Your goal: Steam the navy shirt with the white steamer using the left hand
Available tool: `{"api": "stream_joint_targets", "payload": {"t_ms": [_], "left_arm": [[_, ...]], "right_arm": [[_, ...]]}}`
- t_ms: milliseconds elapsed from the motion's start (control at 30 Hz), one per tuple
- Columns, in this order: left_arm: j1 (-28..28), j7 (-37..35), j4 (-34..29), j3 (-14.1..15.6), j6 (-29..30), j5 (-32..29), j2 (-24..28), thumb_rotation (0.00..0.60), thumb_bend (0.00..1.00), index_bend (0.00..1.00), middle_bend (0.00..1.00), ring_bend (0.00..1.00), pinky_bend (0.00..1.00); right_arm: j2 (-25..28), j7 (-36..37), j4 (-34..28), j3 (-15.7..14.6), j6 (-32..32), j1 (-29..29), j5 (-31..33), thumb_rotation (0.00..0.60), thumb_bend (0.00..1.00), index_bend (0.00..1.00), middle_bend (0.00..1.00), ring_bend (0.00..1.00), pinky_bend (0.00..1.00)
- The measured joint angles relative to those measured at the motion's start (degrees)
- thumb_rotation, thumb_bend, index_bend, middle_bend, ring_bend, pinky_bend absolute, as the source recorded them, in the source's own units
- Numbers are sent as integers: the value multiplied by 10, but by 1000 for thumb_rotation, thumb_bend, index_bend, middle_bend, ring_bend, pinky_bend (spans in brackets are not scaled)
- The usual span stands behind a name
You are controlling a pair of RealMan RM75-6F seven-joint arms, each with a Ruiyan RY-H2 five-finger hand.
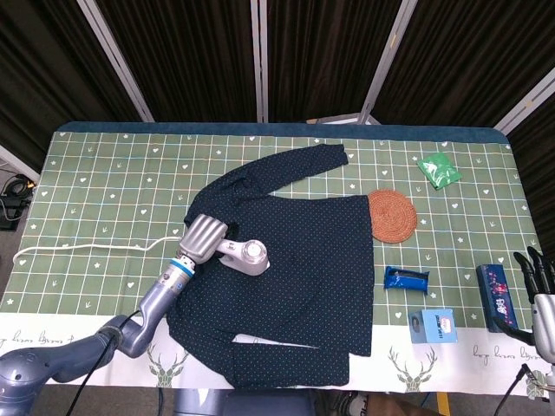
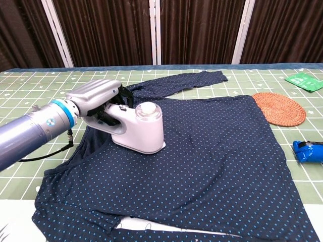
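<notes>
L hand (image 1: 205, 236) grips white steamer (image 1: 246, 256) on navy shirt (image 1: 303, 260), tabletop (image 1: 104, 173).
Head view: shirt flat mid-tabletop; steamer sits on its upper-left chest area, cord (image 1: 87, 250) trailing left. R hand (image 1: 543, 286) at far right edge, fingers spread, holding nothing, just beside a dark box (image 1: 496, 296). Chest view: L hand (image 2: 101, 101) wrapped round steamer (image 2: 140, 128) handle, its base on shirt (image 2: 212, 151) near the collar.

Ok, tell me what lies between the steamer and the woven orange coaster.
Only the navy shirt: in the head view its dotted body fills the stretch from the white steamer to the orange coaster, whose edge the shirt meets.
</notes>
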Motion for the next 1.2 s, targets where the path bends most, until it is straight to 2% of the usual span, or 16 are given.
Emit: {"api": "stream_joint_targets", "payload": {"t_ms": [167,400,767,1200], "left_arm": [[-6,-18,29,6,0,2,-25,600,641,907,802,761,1000],[-4,-28,39,15,2,2,-41,600,642,907,802,761,1000],[-2,-41,25,26,16,14,-48,600,641,907,802,761,1000],[-11,-16,-11,43,27,43,-43,600,641,907,802,761,1000]], "right_arm": [[3,7,0,0,2,-1,-1,600,0,0,0,0,0],[6,16,0,-1,3,-2,-5,600,0,0,0,0,0],[8,21,0,-2,5,-4,-7,600,0,0,0,0,0],[9,23,0,-1,7,-5,-6,600,0,0,0,0,0]]}}
